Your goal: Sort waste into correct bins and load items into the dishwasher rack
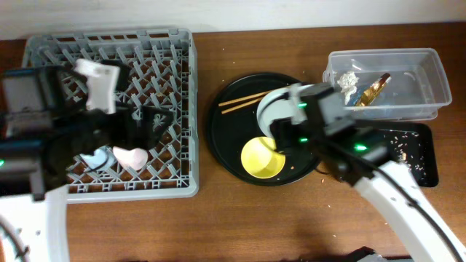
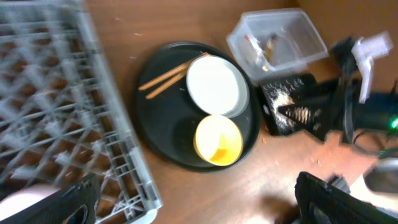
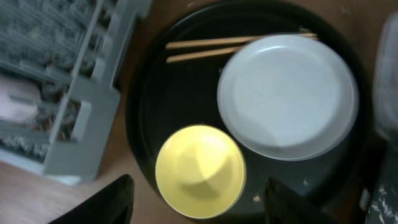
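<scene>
Yellow bowl [image 3: 200,171] sits on the round black tray [image 3: 149,99], just beside the pale plate [image 3: 287,93], with the chopsticks [image 3: 236,45] along the plate's other side. Your right end effector [image 3: 199,186] hangs over the plate's near rim, fingers spread wide, gripping nothing. Left end effector [image 2: 196,186] is wide open and empty too, over by the rack [image 1: 193,109], where the pink cup [image 1: 131,156] and blue cup [image 1: 95,156] sit. Tissue [image 1: 348,80] and wrapper [image 1: 373,89] are in the clear tub [image 1: 437,73].
</scene>
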### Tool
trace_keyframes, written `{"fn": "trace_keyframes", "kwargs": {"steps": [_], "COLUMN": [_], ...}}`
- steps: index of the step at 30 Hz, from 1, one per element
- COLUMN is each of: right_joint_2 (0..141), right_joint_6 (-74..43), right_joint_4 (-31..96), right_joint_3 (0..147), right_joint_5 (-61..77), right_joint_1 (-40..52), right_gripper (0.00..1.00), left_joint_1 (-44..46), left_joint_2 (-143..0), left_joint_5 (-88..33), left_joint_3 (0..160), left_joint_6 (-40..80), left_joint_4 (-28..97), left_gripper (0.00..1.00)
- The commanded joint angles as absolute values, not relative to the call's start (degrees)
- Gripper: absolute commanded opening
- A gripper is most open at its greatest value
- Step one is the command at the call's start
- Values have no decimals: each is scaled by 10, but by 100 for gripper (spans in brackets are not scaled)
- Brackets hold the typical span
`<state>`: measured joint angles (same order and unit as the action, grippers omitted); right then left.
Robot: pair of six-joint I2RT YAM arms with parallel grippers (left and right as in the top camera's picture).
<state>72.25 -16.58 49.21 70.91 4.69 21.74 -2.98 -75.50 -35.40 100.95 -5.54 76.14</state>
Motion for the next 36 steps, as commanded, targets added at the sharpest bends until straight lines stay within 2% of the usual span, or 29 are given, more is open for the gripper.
{"fn": "trace_keyframes", "kwargs": {"steps": [1, 2, 3, 5, 6, 7, 10, 13, 14, 15, 19, 21, 28, 31, 36], "right_joint_2": [671, 668, 668, 672, 673, 673, 673, 679, 682, 695, 711, 713, 714, 714, 714], "right_joint_6": [-209, -209, -209, -202, -197, -185, -183, -183, -183, -183, -183, -183, -183, -183, -183], "right_joint_4": [524, 535, 556, 592, 602, 610, 616, 616, 616, 616, 616, 616, 616, 616, 616], "right_joint_3": [716, 716, 716, 716, 716, 716, 716, 716, 716, 716, 716, 716, 716, 716, 716], "right_joint_5": [129, 140, 146, 146, 145, 144, 144, 144, 144, 144, 144, 144, 144, 144, 144], "right_joint_1": [103, 84, 64, 56, 56, 56, 56, 56, 56, 56, 56, 56, 56, 56, 56], "right_gripper": [72, 72, 72, 72, 72, 72, 72, 72, 72, 72, 72, 72, 72, 72, 72], "left_joint_1": [109, 138, 169, 223, 234, 243, 250, 250, 250, 250, 255, 258, 259, 259, 258], "left_joint_2": [-860, -888, -926, -1025, -1061, -1097, -1204, -1272, -1285, -1302, -1317, -1332, -1344, -1345, -1343], "left_joint_5": [-212, -178, -145, -105, -104, -91, -18, -15, -14, -15, -32, -37, -39, -39, -53], "left_joint_3": [1013, 1013, 1013, 1013, 1013, 1013, 1013, 1013, 1013, 1013, 1013, 1013, 1013, 1013, 1013], "left_joint_6": [-53, -53, -56, -68, -101, -131, -138, -139, -139, -139, -139, -180, -182, -181, -157], "left_joint_4": [719, 699, 667, 578, 543, 509, 414, 345, 325, 286, 275, 268, 275, 285, 335], "left_gripper": [92, 99, 99, 78, 72, 60, 56, 55, 51, 40, 34, 30, 28, 2, 0]}}
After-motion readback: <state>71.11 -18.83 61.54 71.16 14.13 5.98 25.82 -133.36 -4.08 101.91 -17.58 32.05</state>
